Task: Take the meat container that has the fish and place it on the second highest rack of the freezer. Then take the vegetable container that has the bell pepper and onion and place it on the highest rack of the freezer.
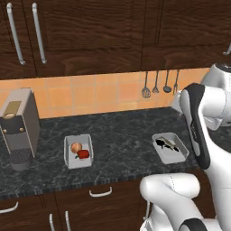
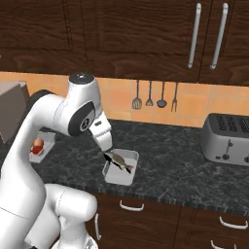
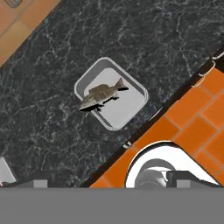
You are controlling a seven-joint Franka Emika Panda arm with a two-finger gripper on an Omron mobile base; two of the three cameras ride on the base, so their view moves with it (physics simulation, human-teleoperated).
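Fish (image 3: 103,96) sits in its tray (image 3: 131,109) on the counter (image 3: 52,113), below my end effector (image 3: 111,181), whose tips stand apart and empty. I worry a skewed descent clips the rim and tips it.

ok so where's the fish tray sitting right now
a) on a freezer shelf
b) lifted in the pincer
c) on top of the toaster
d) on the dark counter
d: the fish tray lies flat on the dark counter with the fish in it, the hand view looking down on it from above.
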